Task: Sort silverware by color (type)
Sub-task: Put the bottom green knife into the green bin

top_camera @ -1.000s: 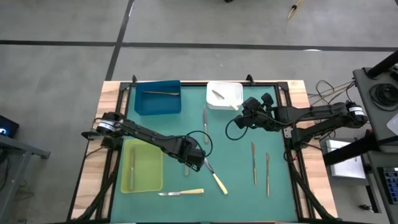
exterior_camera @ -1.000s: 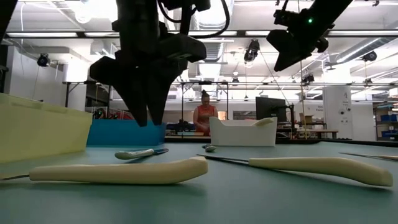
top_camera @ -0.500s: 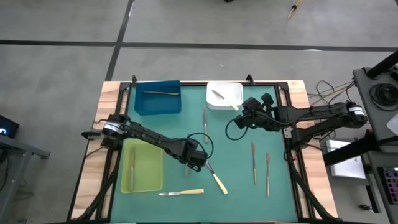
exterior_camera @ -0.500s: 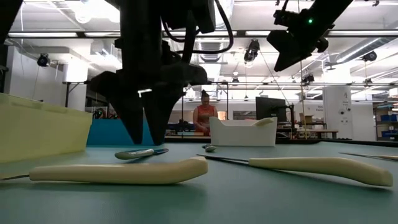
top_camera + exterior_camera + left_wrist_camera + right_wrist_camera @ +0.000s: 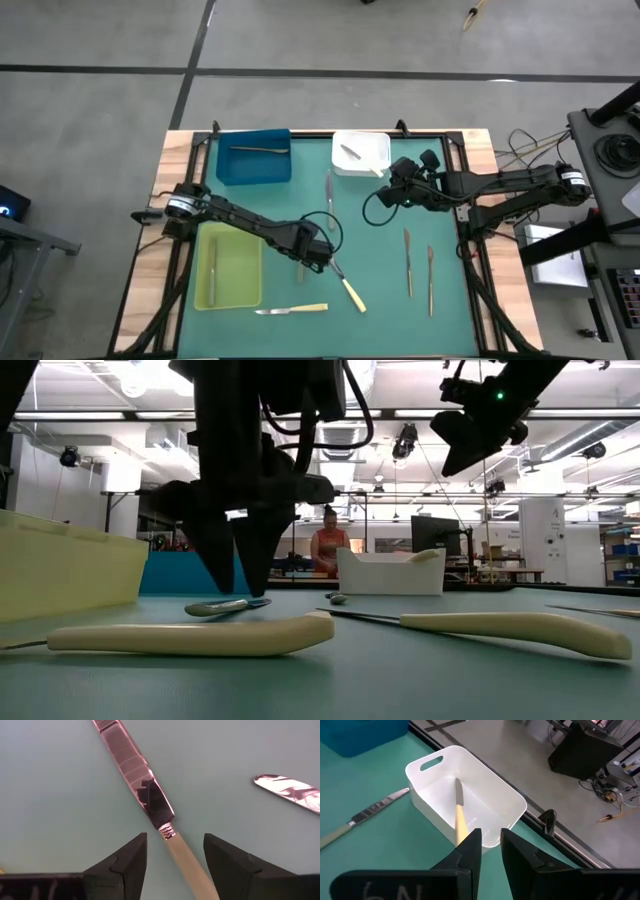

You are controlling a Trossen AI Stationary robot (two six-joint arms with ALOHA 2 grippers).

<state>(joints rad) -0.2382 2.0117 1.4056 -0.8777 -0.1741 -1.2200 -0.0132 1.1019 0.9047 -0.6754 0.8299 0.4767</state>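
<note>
— Why are your left gripper (image 5: pixel 172 851) jaws spread low over that yellow-handled knife (image 5: pixel 150 805) on the tabletop (image 5: pixel 380 270)?
— To straddle its neck before pinching. Your right gripper (image 5: pixel 388 193), jaws nearly together and empty, waits beside the white tray (image 5: pixel 375 148).

Even, bright overhead light on high view; green mat (image 5: pixel 380 270) flat, shadows faint. Low view strongly backlit: ceiling lights (image 5: pixel 160 378) blown out, left gripper (image 5: pixel 238 565) reduced to black silhouette. Nearest pale knife handle (image 5: pixel 190 636) soft, room behind sharper. Left wrist view: knife blade (image 5: pixel 135 772) mirror-glared with pinkish reflections, own fingers (image 5: pixel 125 865) dark, slightly blurred. Right wrist view evenly lit, white tray (image 5: pixel 510 800) bright.
</note>
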